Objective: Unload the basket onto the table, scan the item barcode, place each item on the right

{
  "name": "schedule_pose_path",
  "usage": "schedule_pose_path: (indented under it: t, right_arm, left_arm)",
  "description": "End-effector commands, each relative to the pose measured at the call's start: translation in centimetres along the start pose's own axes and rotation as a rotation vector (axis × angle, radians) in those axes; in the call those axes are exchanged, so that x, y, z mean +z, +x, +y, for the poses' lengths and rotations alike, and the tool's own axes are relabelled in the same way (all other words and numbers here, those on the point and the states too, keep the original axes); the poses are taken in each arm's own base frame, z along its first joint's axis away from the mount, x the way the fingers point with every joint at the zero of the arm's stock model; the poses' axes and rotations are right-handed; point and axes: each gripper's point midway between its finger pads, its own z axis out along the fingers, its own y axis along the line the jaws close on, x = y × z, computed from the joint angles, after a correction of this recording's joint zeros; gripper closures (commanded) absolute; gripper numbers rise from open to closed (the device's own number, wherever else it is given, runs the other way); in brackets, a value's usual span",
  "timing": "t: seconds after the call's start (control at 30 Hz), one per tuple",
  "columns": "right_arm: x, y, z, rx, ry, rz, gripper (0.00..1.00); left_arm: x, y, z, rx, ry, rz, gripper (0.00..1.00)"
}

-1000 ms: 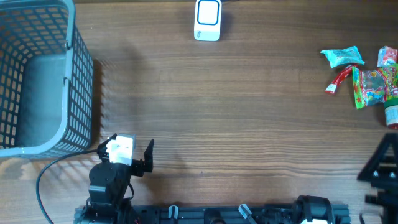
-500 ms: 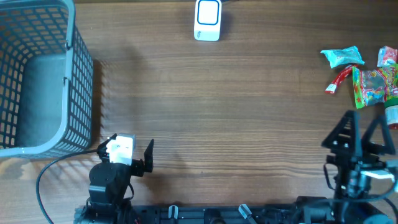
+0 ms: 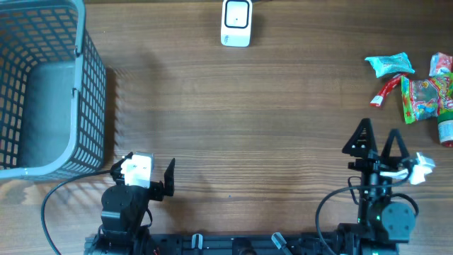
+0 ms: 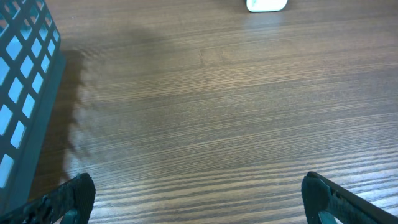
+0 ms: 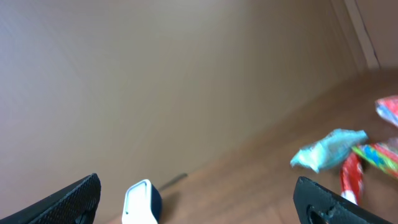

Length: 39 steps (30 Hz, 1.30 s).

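The white barcode scanner (image 3: 236,23) stands at the far middle of the table; it also shows as the scanner (image 5: 142,202) and, just its base, the scanner (image 4: 267,5). The items lie at the far right: a teal packet (image 3: 389,65) (image 5: 328,149), a red packet (image 3: 384,92) (image 5: 349,183) and a green colourful packet (image 3: 421,98). My right gripper (image 3: 379,139) (image 5: 196,205) is open and empty, raised and tilted upward, a short way in front of the items. By the front left edge my left gripper (image 3: 145,170) (image 4: 199,202) is open, with only bare wood between its fingers.
A grey mesh basket (image 3: 88,106) (image 4: 28,93) fills the left end of the table. Another red packet (image 3: 440,64) and a bottle (image 3: 446,131) lie at the right edge beside the items. A black cable (image 3: 53,195) loops by the left arm.
My right arm has swung in from the front right corner, leftward and away from the table's front edge, its open fingers now fully in the overhead view. The left arm has not moved.
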Motion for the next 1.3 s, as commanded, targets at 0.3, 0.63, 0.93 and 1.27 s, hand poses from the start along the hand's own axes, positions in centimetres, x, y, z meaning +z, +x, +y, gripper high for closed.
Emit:
schedule_pose_path:
  t: [0.3,0.63,0.93,1.27]
  right_arm:
    - [0.1,5.6,-2.9,-0.133,0.042,0.123,0.00]
    - [0.1,6.1,-2.1,-0.240,0.001,0.143,0.00]
    - [0.1,6.1,-2.1,-0.241,0.001,0.144,0.00]
    - [0.1,6.1,-2.1,-0.241,0.001,0.144,0.00]
  left_arm:
    - [0.0,-0.1,-0.1,0.017,0.002,-0.006,0.00]
    - [0.0,-0.1,-0.1,0.017,0.002,-0.006,0.00]
    - [0.0,-0.1,-0.1,0.017,0.003,-0.006,0.00]
    - [-0.2,-3.1,0.3,0.049,-0.019,-0.129,0.00]
